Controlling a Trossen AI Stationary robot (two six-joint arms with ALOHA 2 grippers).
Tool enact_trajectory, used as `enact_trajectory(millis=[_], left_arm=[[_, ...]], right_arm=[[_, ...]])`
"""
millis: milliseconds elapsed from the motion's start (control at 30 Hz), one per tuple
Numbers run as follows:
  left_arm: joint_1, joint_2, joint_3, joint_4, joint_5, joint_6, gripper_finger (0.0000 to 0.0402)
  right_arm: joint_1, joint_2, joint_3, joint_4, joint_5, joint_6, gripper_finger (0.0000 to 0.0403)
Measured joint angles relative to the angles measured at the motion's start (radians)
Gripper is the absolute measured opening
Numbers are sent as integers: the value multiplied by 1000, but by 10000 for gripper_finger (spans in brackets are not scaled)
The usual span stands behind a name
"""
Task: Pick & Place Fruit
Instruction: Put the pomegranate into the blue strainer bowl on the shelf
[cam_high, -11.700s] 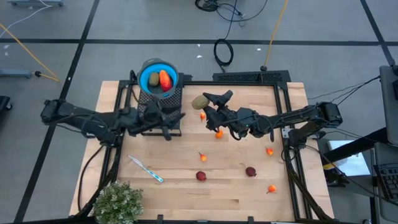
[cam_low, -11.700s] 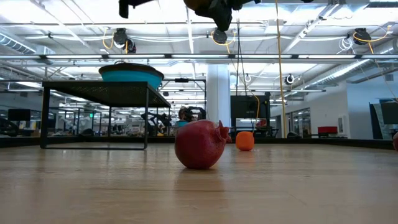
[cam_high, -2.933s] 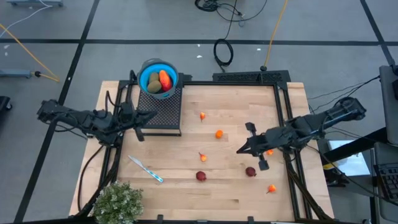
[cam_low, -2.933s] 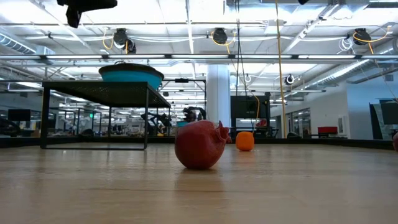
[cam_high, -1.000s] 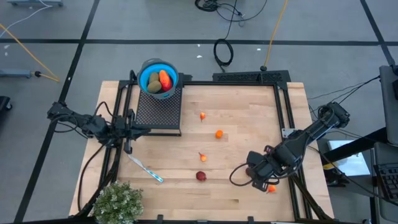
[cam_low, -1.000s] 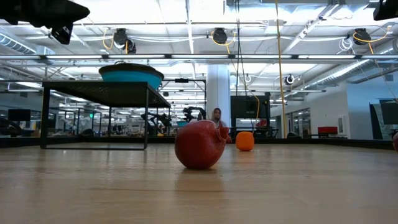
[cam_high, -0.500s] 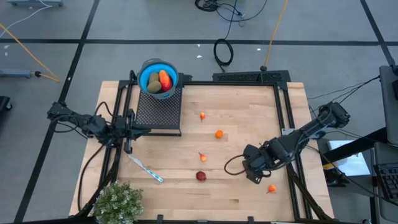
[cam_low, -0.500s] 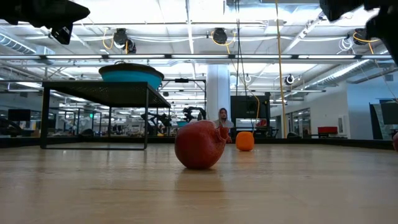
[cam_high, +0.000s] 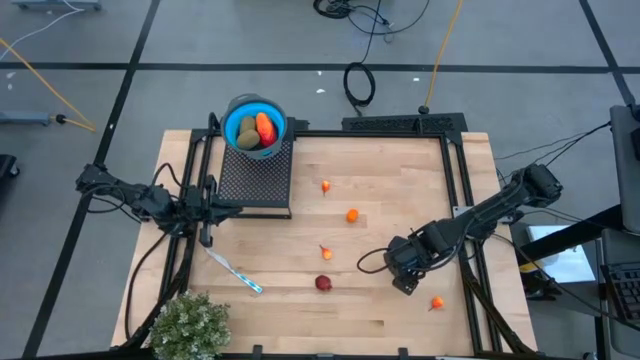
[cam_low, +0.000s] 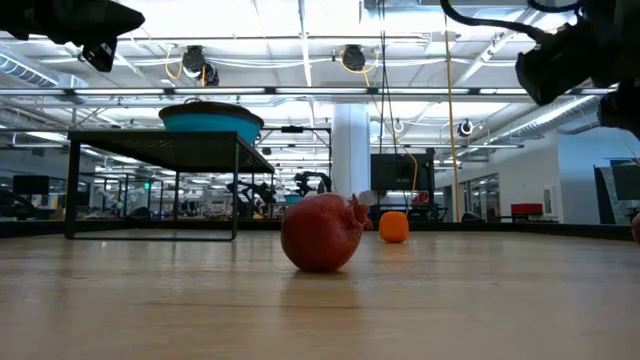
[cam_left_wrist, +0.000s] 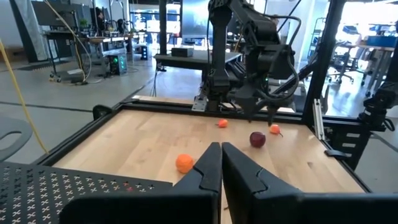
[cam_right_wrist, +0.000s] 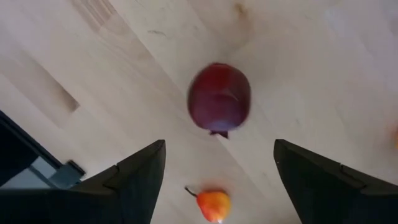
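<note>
Wide apart, the fingers of my right gripper (cam_right_wrist: 217, 168) hang straight above a dark red round fruit (cam_right_wrist: 219, 104) on the wooden table (cam_high: 400, 175); nothing touches it, and bare board shows all around it. My left gripper (cam_left_wrist: 219, 163) has its two fingers pressed together, holding nothing, and waits beside the black mesh stand (cam_high: 256, 178), just off that stand's near corner.

Taking the mesh stand as my mark: the blue bowl (cam_high: 236, 112) sits at its far end, holding two olive-brown ovals (cam_high: 247, 128) and a longer red-orange piece (cam_high: 265, 127). Out from the stand toward the table's middle lie a tiny orange piece (cam_high: 326, 186) and an orange ball (cam_high: 352, 215), well apart. Farther from the stand, nearer the front edge, lie a small orange-red piece (cam_high: 325, 252) and another dark red round (cam_high: 323, 283), with open wood between all of them. One more orange piece (cam_high: 436, 302) lies beyond my right gripper (cam_high: 403, 268), close to the black frame rail (cam_high: 467, 290) on the side opposite the stand. A blue-and-white stick (cam_high: 234, 272) lies in front of the stand, and a green plant (cam_high: 188, 325) fills the front corner on that side.
</note>
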Motion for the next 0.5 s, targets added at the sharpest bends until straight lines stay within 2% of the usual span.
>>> enact_trajectory(millis=[333,500], left_arm=[[0,0,0,0,-1,-9,2],[0,0,0,0,-1,-9,13]], right_arm=[[-10,0,-72,98,2,-2,293],[-10,0,-91,163,4,-2,293]])
